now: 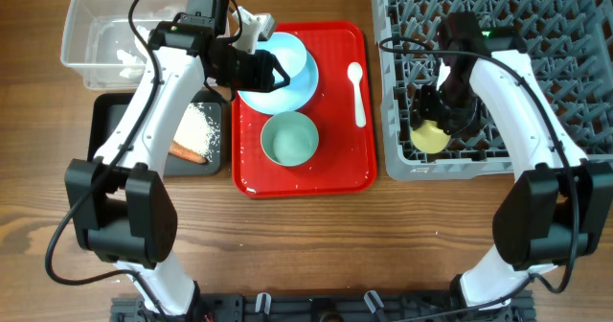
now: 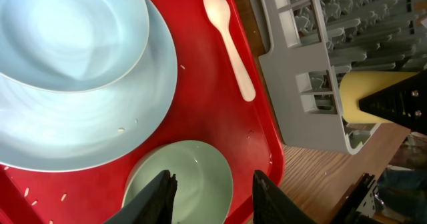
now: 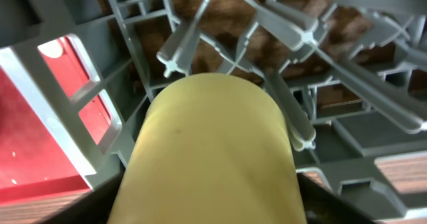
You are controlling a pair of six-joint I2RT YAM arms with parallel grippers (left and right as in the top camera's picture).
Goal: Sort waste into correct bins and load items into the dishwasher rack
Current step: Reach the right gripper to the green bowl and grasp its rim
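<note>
- Left gripper (image 2: pixel 213 184): jaws narrowly apart, empty, over red plastic tray (image 2: pixel 215 97).
- Right gripper (image 1: pixel 439 121): at small yellow cup (image 3: pixel 213 151) in grey pegged plastic rack (image 1: pixel 479 166); cannot tell whether jaws grip.

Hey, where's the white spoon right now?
In the overhead view, the white spoon lies on the red tray's right side, between the light-blue plate and the dishwasher rack.

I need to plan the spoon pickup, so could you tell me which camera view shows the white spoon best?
The left wrist view: the white spoon lies whole and large on the red tray. Overhead shows it whole but small; the right wrist view misses it.
</note>
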